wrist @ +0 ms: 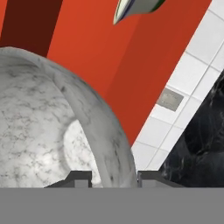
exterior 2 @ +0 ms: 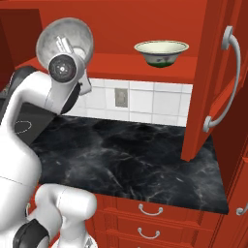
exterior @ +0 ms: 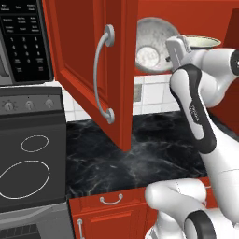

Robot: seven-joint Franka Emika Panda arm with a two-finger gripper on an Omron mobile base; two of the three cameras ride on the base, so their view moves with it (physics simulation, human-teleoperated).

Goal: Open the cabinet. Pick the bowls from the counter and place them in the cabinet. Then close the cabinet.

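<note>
The cabinet (exterior: 79, 56) stands open, with its left door swung out over the counter (exterior: 154, 154) and its right door (exterior 2: 213, 82) open too. My gripper (wrist: 112, 177) is shut on the rim of the grey-white stone bowl (wrist: 39, 118), which is tipped on its side at the left of the cabinet opening (exterior: 151, 44) (exterior 2: 65, 34). The cream bowl (exterior 2: 161, 52) with the green foot sits upright on the red cabinet shelf (exterior 2: 121, 63), to the right of the held bowl (exterior: 203, 42). The black marble counter (exterior 2: 121, 155) lies below.
A dark stovetop (exterior: 28, 163) and a microwave panel (exterior: 23, 42) lie left of the counter. The white tiled wall carries an outlet (exterior 2: 121, 97). Red drawers (exterior 2: 150, 210) run under the counter. Both open doors jut out over the counter.
</note>
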